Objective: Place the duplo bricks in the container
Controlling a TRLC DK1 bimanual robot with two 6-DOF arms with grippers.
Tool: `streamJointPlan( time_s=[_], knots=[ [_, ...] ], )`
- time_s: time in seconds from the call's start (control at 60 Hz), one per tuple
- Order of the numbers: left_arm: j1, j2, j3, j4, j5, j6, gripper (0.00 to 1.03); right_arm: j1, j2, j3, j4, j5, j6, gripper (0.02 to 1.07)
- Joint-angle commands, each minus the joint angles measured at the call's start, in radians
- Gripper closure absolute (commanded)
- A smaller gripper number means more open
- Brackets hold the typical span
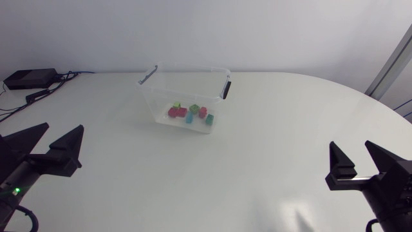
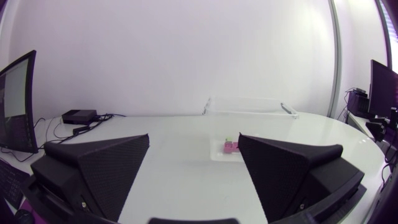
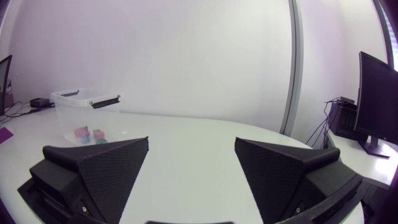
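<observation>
Head view: the clear container [image 1: 183, 96] stands upright on the white desk [image 1: 257, 148], toward its far side and nearer the left arm [image 1: 19, 177] than the right arm [image 1: 386, 193]. The duplo bricks [image 1: 175, 112], pink, red, green and blue, lie grouped on the container floor. A black box [image 1: 29, 78] with cables sits at the far left corner of the desk. The left jaws and the right jaws are at the near side edges, well apart from the container; both are spread wide and hold nothing. Left wrist view: the left jaws are wide open and empty. The container [image 2: 249, 107] is well ahead of them, off to the right, with a pink and a green brick [image 2: 231, 147] visible on its floor. Right wrist view: the right jaws are wide open and empty. The container [image 3: 84, 112] stands well ahead and off to one side, bricks [image 3: 90, 135] inside it.
</observation>
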Motion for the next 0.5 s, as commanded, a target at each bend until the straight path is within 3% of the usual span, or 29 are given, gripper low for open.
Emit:
streamJointPlan(
  time_s=[0.0, 0.483],
  knots=[
    [0.018, -0.047, -0.06, 0.026, 0.008, 0.0, 0.03, 0.014, -0.003, -0.02, 0.013, 0.006, 0.022, 0.07],
    [0.074, -0.227, -0.235, 0.066, 0.011, -0.012, 0.04, 0.051, -0.002, -0.02, 0.018, 0.014, 0.052, 0.07]
  ],
)
